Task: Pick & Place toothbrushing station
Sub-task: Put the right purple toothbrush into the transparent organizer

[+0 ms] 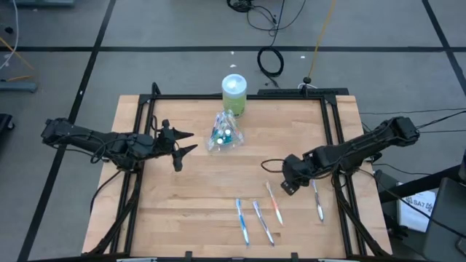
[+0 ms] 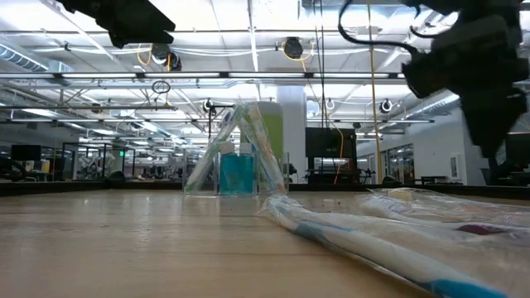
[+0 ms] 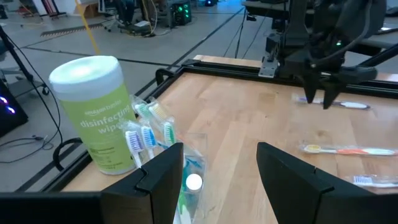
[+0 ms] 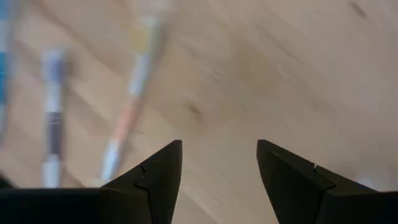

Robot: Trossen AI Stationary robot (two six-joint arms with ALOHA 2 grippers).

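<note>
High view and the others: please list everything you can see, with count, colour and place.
Table: one, pale wood, dark frame.
Wipes tub: one, green, pale lid, far edge.
Cup: one, clear, holding brushes and white-capped teal bottles, beside the tub.
Loose brushes: four, near edge; blue, grey-blue, orange, white.
Left tool: open, empty, near the cup.
Right tool: open, empty, above bare wood beside the orange brush.

floor point(image 1: 182, 29): grey, dark seams, cables | ceiling point(image 2: 248, 50): strip lights, pipes | far walls: glass partitions point(image 2: 99, 157)
</note>
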